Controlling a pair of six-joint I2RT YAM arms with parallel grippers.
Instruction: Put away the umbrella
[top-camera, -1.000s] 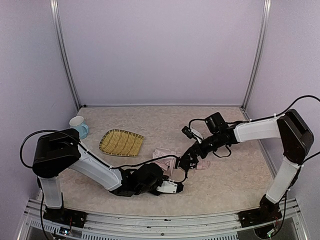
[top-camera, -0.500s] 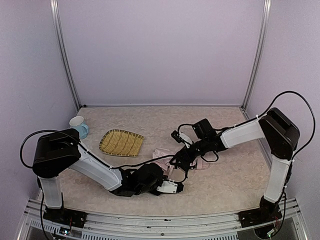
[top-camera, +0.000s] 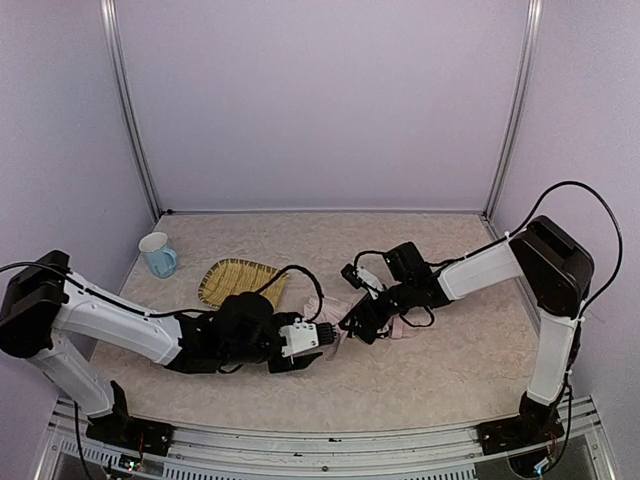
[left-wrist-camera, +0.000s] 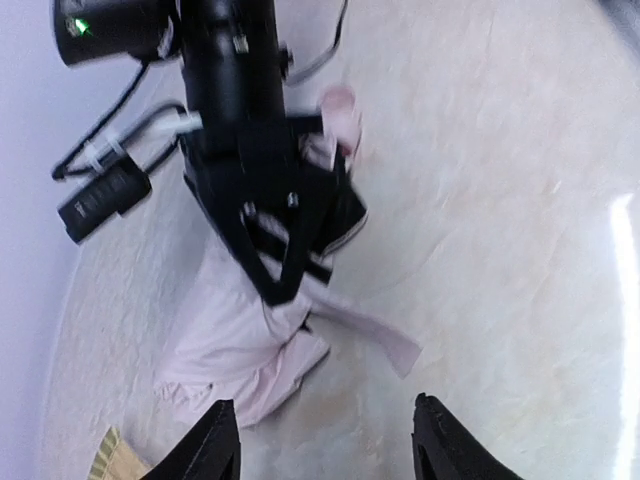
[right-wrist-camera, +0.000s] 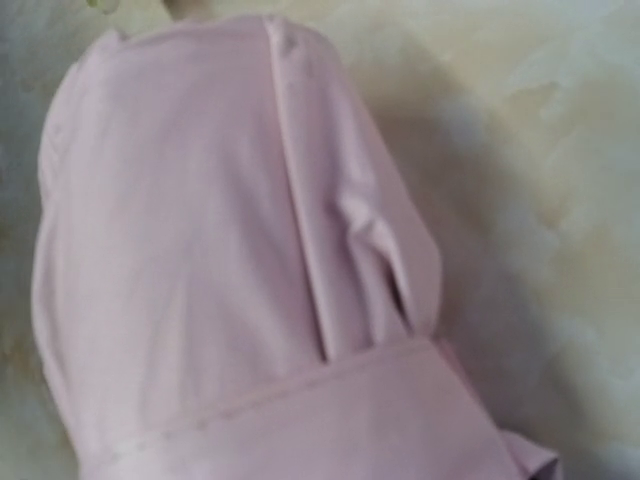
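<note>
1. Task item. The umbrella (left-wrist-camera: 235, 345) lies collapsed on the table (top-camera: 450, 370), right of centre. It is a slack bundle of pale pink fabric, with one flap trailing toward the near edge. It sits between the two grippers and near the woven tray (top-camera: 232, 282), not in it.

2. Right gripper (top-camera: 362, 322). It is lowered onto the bundle from the far side and touches the fabric. Its own wrist view is filled with pink cloth and shows no fingers. The left wrist view gives only a dark converging shape over the fabric, so it cannot be told whether the jaws are spread or pinching. Judged purpose: to pin or gather the canopy so that it does not slide.

3. Left gripper (left-wrist-camera: 324, 402). Its fingers (left-wrist-camera: 218, 445) stand apart with only bare table between them, and nothing is held. It hangs raised above the table, near the bundle's near end but not touching it. Judged purpose: placed to take a hold (probably on the near fabric edge) while the right arm steadies the rest.

4. Containers. In the top view the tray shows only its woven surface, and a black cable of the left arm crosses its right edge. No part of the umbrella rests in it. The pale blue mug (top-camera: 158, 254) stands upright at the far left, well apart from the work. Its contents cannot be seen
</note>
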